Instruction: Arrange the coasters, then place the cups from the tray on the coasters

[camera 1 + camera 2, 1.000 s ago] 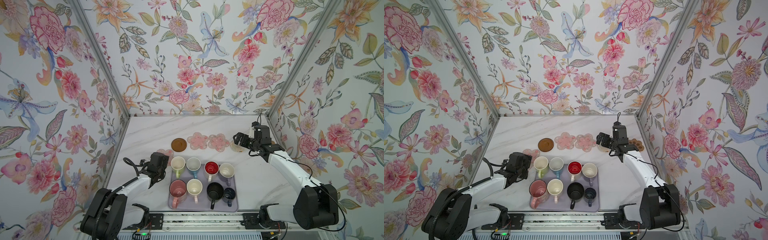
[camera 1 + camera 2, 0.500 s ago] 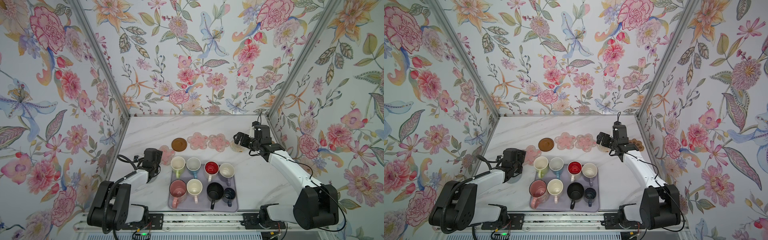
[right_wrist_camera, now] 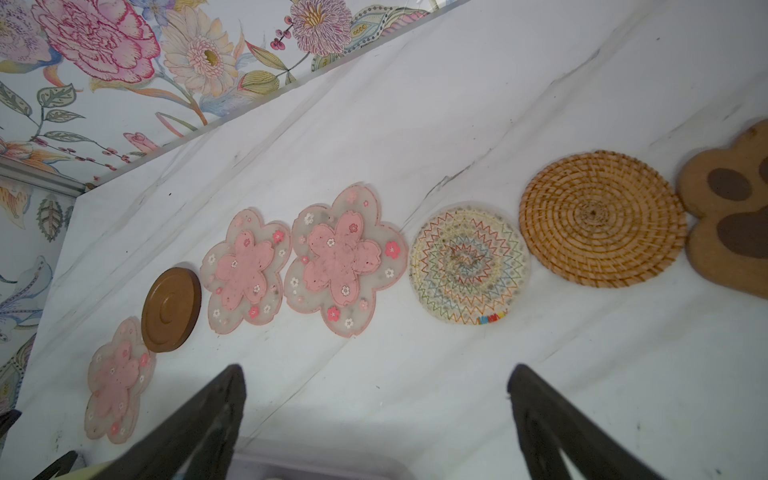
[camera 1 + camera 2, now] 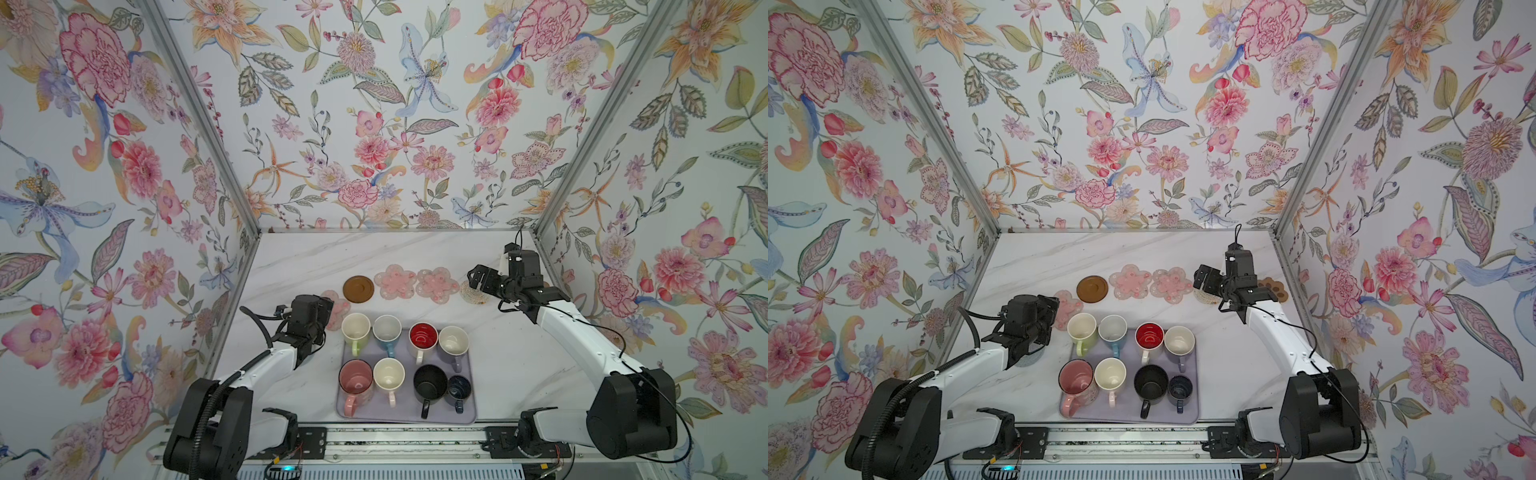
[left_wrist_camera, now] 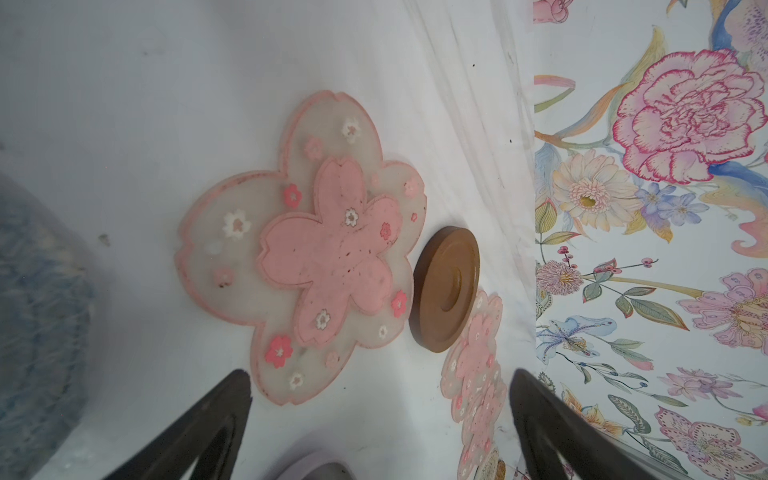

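**Top views:** Left arm is folded low on the left side of the table (image 4: 332,257). The left gripper (image 4: 327,306) is held over the near edge of the end flower coaster (image 4: 340,312), by the far-left corner of the tray (image 4: 401,409). Right arm is stretched forward, and the right gripper (image 4: 476,277) is poised above the zigzag woven round (image 4: 471,295).
All eight cups (image 4: 388,374) are seated on the tray in two rows of four. Behind the tray the coasters are laid in a row: brown disc (image 4: 358,289), then two more flower coasters (image 4: 395,281). The paw coaster (image 4: 1273,289) sits at the right end, close to the wall. White marble top is boxed by floral walls (image 4: 374,124) on three sides. Open room is left behind the row and to the right of the tray.

**Left wrist:** Jaws are spread wide, with nothing between them. The end flower coaster (image 5: 316,253) lies flat ahead, with the brown disc (image 5: 446,291) just beside it. Contact cannot be told.

**Right wrist:** Jaws are spread wide and empty. The whole row is seen, including the rattan round (image 3: 600,218) between the zigzag woven round (image 3: 469,266) and the paw coaster (image 3: 731,216).
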Motion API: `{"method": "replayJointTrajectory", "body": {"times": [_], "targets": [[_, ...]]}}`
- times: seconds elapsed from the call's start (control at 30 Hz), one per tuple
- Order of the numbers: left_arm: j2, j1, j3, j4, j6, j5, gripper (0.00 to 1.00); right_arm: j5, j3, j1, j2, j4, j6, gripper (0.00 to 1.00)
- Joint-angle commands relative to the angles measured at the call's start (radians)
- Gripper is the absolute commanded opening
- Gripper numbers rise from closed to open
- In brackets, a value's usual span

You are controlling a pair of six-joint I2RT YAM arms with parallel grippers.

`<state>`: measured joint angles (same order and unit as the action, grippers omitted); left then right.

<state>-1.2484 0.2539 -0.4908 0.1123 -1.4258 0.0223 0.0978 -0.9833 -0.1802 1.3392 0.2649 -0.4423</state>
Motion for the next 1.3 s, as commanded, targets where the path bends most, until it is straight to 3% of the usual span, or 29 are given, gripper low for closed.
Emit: {"method": "replayJointTrajectory", "body": {"times": [0.0,0.53,1.0,1.27], "targets": [[-0.028,0.014,-0.006,-0.029,-0.022,0.01,0.99,0.002,-0.005,-0.004,-0.008,-0.009,0.008,0.99],[-0.189,0.005,-0.058,0.067,-0.017,0.005,0.99,-0.014,-0.003,-0.002,-0.033,0.011,0.012,0.99],[-0.27,-0.145,-0.072,0.22,0.068,0.015,0.99,-0.047,-0.034,-0.006,-0.05,0.089,0.0,0.99],[-0.432,-0.195,-0.153,0.374,0.117,0.12,0.99,-0.075,-0.04,-0.017,-0.066,0.122,-0.022,0.99]]}}
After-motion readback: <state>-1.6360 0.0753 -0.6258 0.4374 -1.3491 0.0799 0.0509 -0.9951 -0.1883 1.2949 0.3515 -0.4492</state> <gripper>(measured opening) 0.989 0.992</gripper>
